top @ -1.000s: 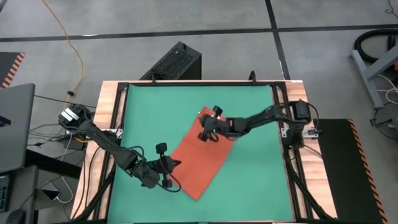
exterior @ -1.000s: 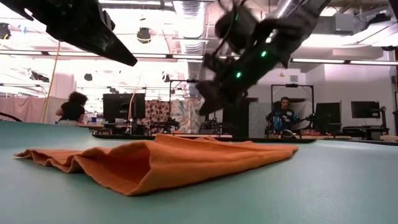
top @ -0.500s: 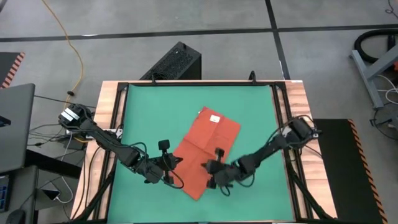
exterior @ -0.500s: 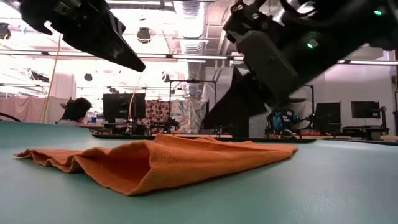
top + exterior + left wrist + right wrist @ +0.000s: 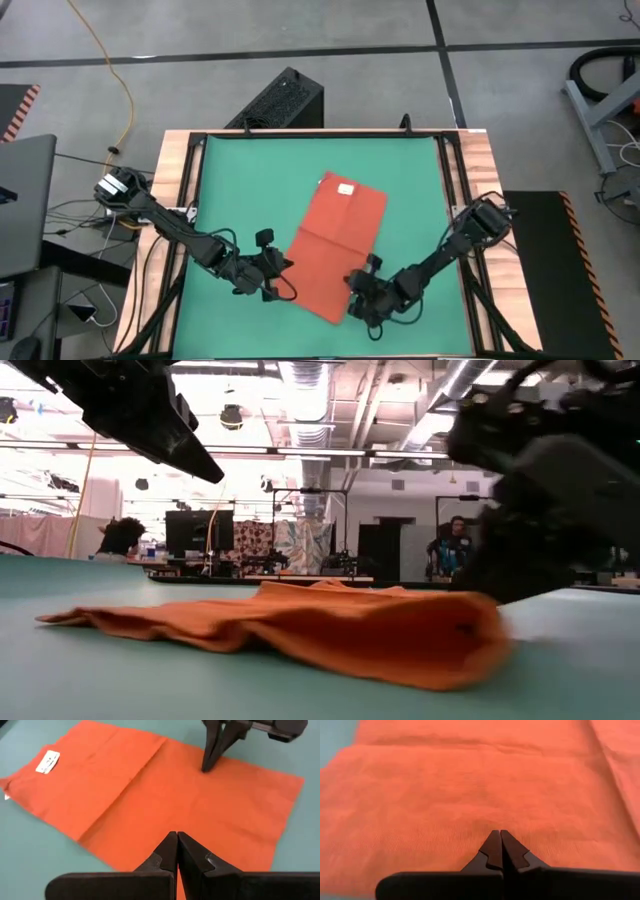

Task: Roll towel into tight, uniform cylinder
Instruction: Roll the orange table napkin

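The orange-red towel (image 5: 335,240) lies spread flat on the green mat (image 5: 240,190), slanting from far right to near left. Its white tag (image 5: 347,188) is at the far end. My right gripper (image 5: 352,284) is shut, its tips down on the towel's near end. My left gripper (image 5: 284,264) is shut and hangs at the towel's left edge; in the low view it is well above the cloth (image 5: 330,625). The left wrist view shows its tips (image 5: 177,840) over that edge and the right gripper (image 5: 206,767) standing on the cloth. My right gripper presses its shut fingertips on the towel's top face (image 5: 202,774), a little in from the near end. The fingers slant down from the table's near right side. The towel lies on the mat under them, with a low bulge at that end (image 5: 480,645).
A black frame (image 5: 180,200) rims the mat. A black box (image 5: 285,100) stands on the floor beyond the far edge. There is bare mat to the towel's left, right and far side. People sit in the room behind (image 5: 455,545).
My right gripper has swept from above the towel's far end toward the table's near edge, sinking and turning, and has come down on the towel's near end. There the raised fold has flattened and the cloth has shifted a little.
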Controlling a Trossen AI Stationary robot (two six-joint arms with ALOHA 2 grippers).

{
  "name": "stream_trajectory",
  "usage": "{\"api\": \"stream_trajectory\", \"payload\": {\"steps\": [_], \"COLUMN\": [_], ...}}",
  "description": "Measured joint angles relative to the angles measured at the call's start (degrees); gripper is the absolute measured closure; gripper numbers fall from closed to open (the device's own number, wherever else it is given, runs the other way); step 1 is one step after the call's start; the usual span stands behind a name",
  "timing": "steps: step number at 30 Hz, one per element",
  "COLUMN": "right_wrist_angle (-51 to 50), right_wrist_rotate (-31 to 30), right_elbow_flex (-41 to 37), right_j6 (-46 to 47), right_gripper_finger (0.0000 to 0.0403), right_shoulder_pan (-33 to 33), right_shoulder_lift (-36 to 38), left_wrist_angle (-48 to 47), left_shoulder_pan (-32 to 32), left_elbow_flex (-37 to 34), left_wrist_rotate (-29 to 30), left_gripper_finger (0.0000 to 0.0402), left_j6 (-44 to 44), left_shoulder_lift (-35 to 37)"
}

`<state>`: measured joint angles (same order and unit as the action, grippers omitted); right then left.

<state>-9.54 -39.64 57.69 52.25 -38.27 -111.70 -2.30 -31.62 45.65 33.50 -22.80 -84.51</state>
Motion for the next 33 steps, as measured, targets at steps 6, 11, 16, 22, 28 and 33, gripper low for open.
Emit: {"api": "stream_trajectory", "payload": {"steps": [6,11,16,22,28,33], "right_wrist_angle": [-13.16,-19.0,-18.62,-10.26,0.1,4.43], "right_wrist_rotate": [-1.63,-4.45,-8.72,-11.11,-12.45,-13.09], "right_elbow_flex": [-0.11,-0.18,-0.55,-0.42,-0.32,-0.33], "right_j6": [7.5,7.18,4.09,-1.41,-2.73,-2.62], "right_gripper_finger": [0.0398,0.0398,0.0398,0.0398,0.0398,0.0398], "right_shoulder_pan": [-1.83,-1.91,-2.87,-6.49,-8.78,-10.14], "right_shoulder_lift": [0.18,0.97,4.72,7.3,4.46,2.28], "left_wrist_angle": [2.39,18.93,31.85,40.3,47.24,47.32], "left_shoulder_pan": [-0.11,-0.09,-0.11,0.39,1.47,2.41], "left_elbow_flex": [-0.67,-8.11,-14.13,-15.68,-12.64,-8.95], "left_wrist_rotate": [-0.05,-3.61,-3.69,-2.45,-7.4,-7.84], "left_gripper_finger": [0.0401,0.0401,0.0401,0.0401,0.0402,0.0401], "left_j6": [0.33,4.62,8.57,13.55,17.14,17.44], "left_shoulder_lift": [0.0,-0.07,-0.07,-2.26,-12.91,-18.18]}}
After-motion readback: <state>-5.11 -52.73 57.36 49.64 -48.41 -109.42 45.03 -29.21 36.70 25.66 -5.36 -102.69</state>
